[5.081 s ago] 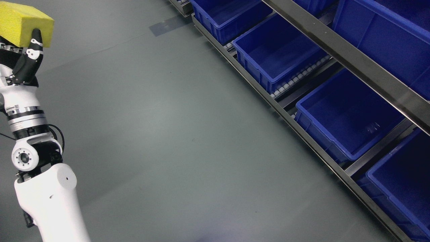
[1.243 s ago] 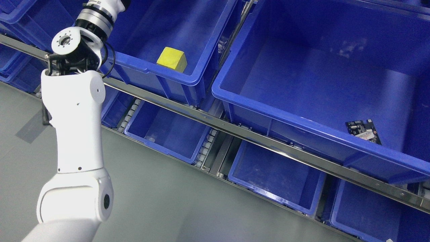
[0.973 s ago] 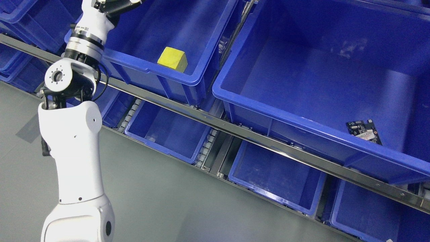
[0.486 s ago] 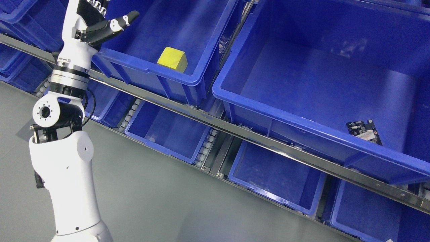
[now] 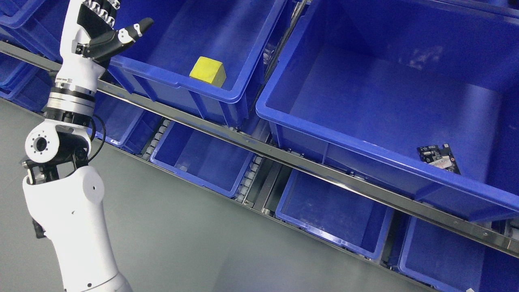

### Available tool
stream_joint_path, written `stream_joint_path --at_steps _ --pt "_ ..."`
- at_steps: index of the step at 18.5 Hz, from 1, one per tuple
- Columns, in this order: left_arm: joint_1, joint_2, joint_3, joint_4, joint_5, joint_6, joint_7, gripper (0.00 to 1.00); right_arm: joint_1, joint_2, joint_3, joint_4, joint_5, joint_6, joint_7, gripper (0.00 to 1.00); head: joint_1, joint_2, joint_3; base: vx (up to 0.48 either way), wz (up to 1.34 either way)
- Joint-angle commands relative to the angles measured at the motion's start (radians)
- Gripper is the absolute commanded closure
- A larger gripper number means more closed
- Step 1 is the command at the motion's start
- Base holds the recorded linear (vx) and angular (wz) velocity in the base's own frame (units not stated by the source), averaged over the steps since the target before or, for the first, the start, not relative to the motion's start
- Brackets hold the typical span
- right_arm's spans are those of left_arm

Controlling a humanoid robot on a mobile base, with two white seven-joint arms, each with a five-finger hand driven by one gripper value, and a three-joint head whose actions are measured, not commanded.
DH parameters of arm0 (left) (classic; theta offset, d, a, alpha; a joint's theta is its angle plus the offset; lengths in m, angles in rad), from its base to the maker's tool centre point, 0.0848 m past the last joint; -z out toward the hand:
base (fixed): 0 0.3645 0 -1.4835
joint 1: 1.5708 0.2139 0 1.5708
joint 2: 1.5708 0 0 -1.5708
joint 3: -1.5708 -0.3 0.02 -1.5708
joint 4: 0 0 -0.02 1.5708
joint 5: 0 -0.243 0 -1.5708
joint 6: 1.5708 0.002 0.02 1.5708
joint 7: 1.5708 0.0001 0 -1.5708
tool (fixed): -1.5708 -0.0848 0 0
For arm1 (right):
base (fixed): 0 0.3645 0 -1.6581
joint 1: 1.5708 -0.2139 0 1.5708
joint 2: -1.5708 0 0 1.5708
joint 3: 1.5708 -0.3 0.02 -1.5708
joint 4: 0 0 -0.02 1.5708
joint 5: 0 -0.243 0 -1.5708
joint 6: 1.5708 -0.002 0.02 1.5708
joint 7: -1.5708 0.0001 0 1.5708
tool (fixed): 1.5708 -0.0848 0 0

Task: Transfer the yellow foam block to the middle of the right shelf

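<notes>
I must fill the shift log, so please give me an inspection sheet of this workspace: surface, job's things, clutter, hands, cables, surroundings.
Surface: grey floor, bare where it shows; sloped metal shelf rail between the bin rows.
Job's things: yellow foam block lies inside the upper blue bin, near its front wall, held by nothing.
Clutter: small circuit board in the large blue bin to the right; the lower bins look empty.
Hands: left hand open, fingers spread, apart from the block, left of it at the bin's corner; right hand not in view.
Cables: black cable looping at the left arm's wrist joint.
Surroundings: more blue bins on the lower shelf level.
</notes>
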Motion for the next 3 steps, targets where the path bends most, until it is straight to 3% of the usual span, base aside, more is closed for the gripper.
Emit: stream_joint_path --at_steps 1,3 --pt "0.006 0.017 0.028 -0.041 0.0 0.012 -0.004 0.0 -0.002 -0.017 0.0 -0.017 0.0 0.0 0.001 0.0 0.0 0.0 0.0 0.0 0.0" --pt "0.006 0.017 0.025 -0.041 0.002 0.012 -0.004 0.0 -0.002 -0.017 0.0 -0.017 0.0 0.0 0.001 0.0 0.0 0.0 0.0 0.0 0.0"
